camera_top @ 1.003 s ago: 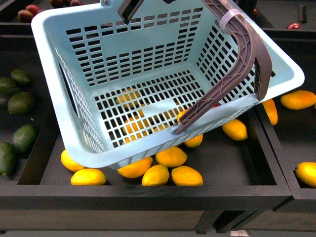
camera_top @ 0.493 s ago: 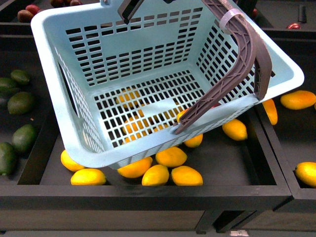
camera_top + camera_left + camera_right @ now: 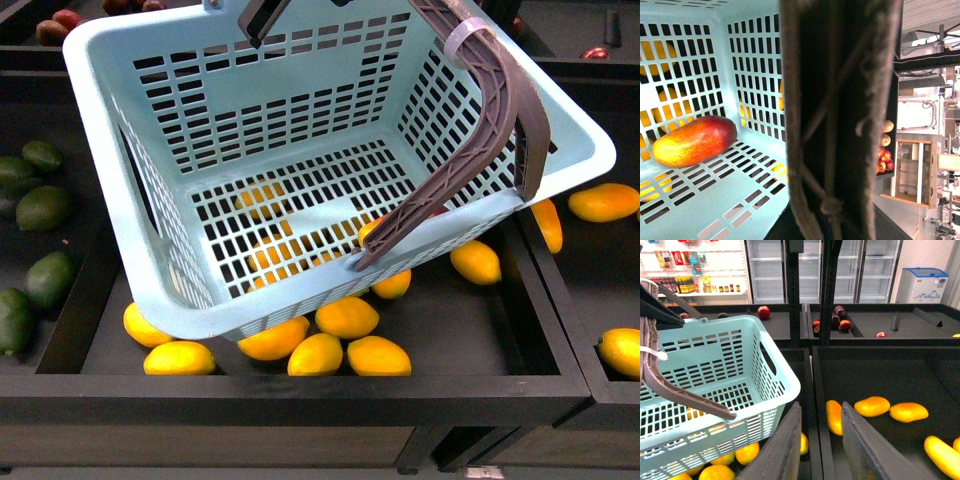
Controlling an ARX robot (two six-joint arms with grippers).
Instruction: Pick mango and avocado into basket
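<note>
Black bins point(image 3: 300, 385) before glass-door fridges point(image 3: 860, 270) hold yellow fruits point(image 3: 347, 318) under the tilted basket point(image 3: 300, 100), mango point(image 3: 695, 141) inside it (avocados point(image 3: 42, 208) in the neighbour bin). Right gripper point(image 3: 821, 407) gapes empty; the left gripper holds the basket by its brown handle.

You see a light teal slotted plastic basket point(image 3: 330, 215) with a ribbed brown handle point(image 3: 490, 130). The smooth oval mango point(image 3: 695, 141) shades from red to orange-yellow. Beyond your dark grey right fingers point(image 3: 782, 445), plain oval fruits point(image 3: 872, 406) are yellow-orange on a black bin point(image 3: 880, 375). The egg-shaped avocados point(image 3: 42, 208) are dark green.
</note>
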